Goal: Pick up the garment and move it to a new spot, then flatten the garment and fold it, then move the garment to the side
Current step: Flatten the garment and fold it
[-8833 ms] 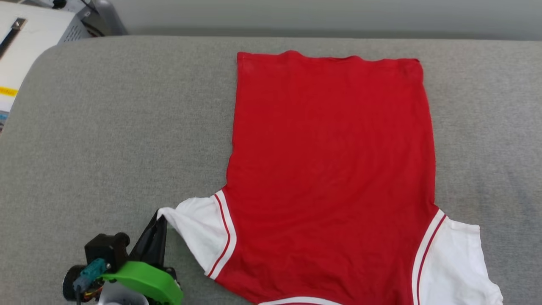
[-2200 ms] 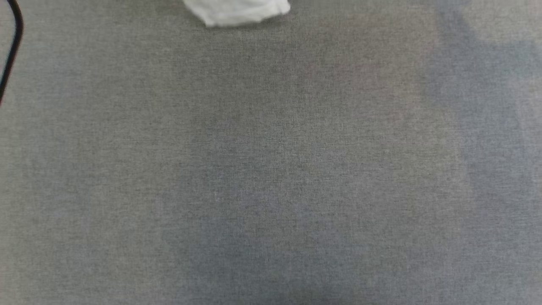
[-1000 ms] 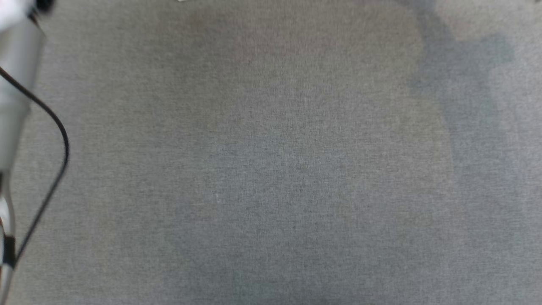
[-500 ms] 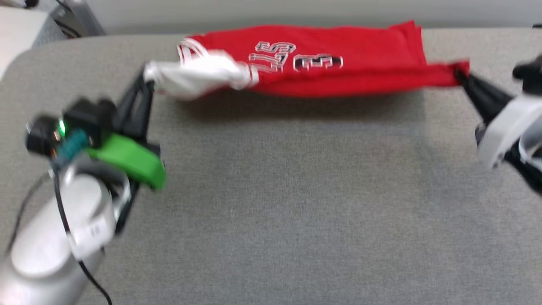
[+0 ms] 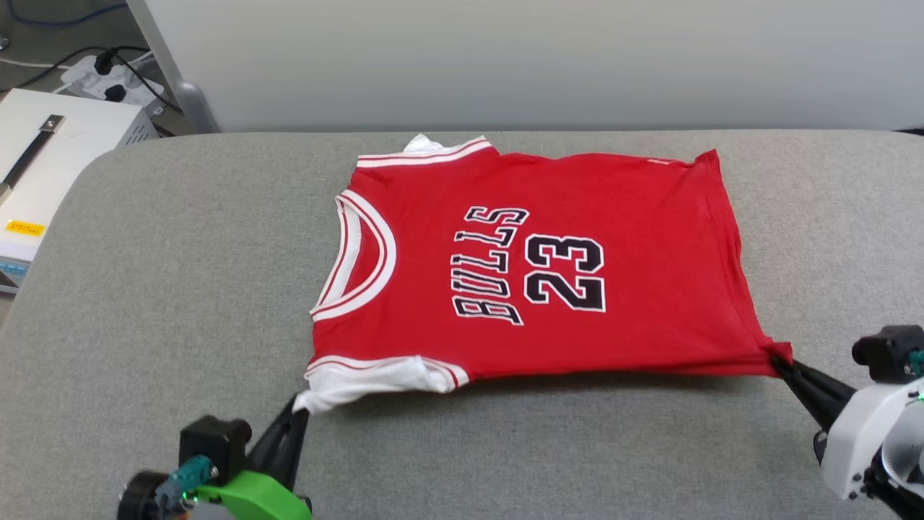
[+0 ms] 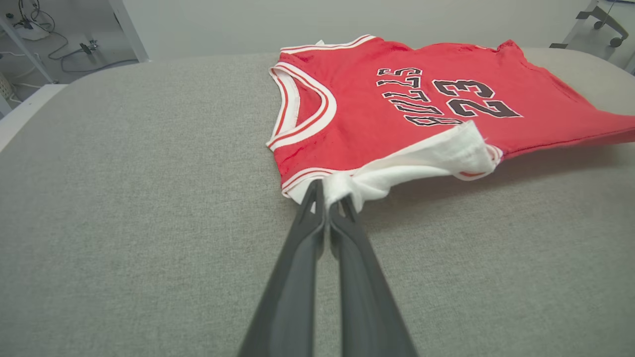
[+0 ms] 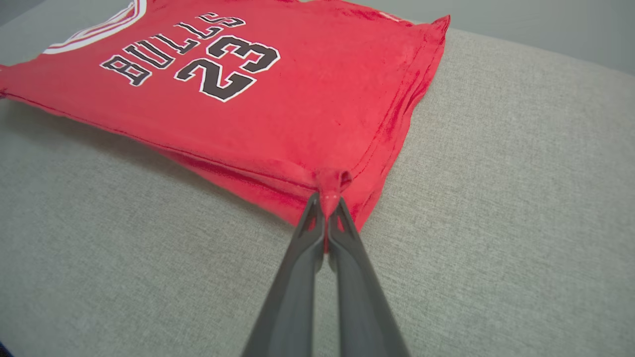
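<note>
The red jersey-style T-shirt (image 5: pixel 534 267) with white short sleeves and black "BULLS 23" print lies print-up on the grey fabric-covered worktop (image 5: pixel 180 253), neckline toward the robot's left. The left end effector (image 5: pixel 299 413) is clamped on the near white sleeve, the right end effector (image 5: pixel 785 362) on the near red hem corner; that near edge is lifted slightly

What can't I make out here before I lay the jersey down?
Head view: far sleeve, tucked under the garment's red body; a white corner peeks out.
Every view: the back layer, covered by the front panel.
Head view: right gripper's wrist, cut off by the right edge.
Head view: yellow label on the white box, too small to read.
</note>
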### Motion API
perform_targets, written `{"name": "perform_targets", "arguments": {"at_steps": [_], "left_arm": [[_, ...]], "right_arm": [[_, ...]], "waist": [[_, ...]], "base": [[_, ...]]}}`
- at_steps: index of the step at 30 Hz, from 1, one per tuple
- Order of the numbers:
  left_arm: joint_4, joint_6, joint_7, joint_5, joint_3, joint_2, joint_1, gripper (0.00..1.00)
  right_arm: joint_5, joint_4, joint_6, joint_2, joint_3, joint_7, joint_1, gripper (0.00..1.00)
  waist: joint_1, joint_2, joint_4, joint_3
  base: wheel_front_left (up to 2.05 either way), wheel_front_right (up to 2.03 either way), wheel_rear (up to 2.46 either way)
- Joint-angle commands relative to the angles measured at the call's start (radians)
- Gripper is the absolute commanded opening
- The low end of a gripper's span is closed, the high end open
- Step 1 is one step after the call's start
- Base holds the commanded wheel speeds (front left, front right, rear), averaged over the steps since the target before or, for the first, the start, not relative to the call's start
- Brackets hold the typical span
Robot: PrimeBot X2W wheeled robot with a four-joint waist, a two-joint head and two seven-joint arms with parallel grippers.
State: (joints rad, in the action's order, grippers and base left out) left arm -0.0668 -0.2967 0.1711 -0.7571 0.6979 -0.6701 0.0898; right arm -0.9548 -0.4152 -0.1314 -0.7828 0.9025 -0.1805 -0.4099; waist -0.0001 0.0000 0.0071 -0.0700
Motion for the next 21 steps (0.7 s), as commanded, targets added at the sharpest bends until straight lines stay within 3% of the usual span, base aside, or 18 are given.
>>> {"name": "perform_targets", "arguments": {"at_steps": [1,8,13,21], "left_arm": [[-0.001,-0.004,-0.006,-0.031,0.007,0.01,-0.037,0.0],[0.005,-0.011,-0.04,-0.108,0.03,0.016,-0.155,0.0],[-0.018,0.009,-0.092,-0.167,0.055,0.002,-0.221,0.0],[-0.012,0.01,-0.058,-0.113,0.048,-0.01,-0.174,0.0]], "right_arm": [[-0.009,0.006,0.001,-0.006,-0.018,-0.004,0.044,0.0],[0.001,0.036,0.001,-0.014,-0.092,0.018,0.224,0.0],[0.001,0.084,0.001,-0.024,-0.16,0.053,0.343,0.0],[0.039,0.155,0.001,0.004,-0.281,0.115,0.425,0.0]], "waist": [[0.0001,0.0,0.009,0.015],[0.0001,0.0,0.017,0.044],[0.0001,0.0,0.021,0.046],[0.0001,0.0,0.022,0.015]], "base": [[0.0,0.0,0.0],[0.0,0.0,0.0],[0.0,0.0,0.0],[0.0,0.0,0.0]]}}
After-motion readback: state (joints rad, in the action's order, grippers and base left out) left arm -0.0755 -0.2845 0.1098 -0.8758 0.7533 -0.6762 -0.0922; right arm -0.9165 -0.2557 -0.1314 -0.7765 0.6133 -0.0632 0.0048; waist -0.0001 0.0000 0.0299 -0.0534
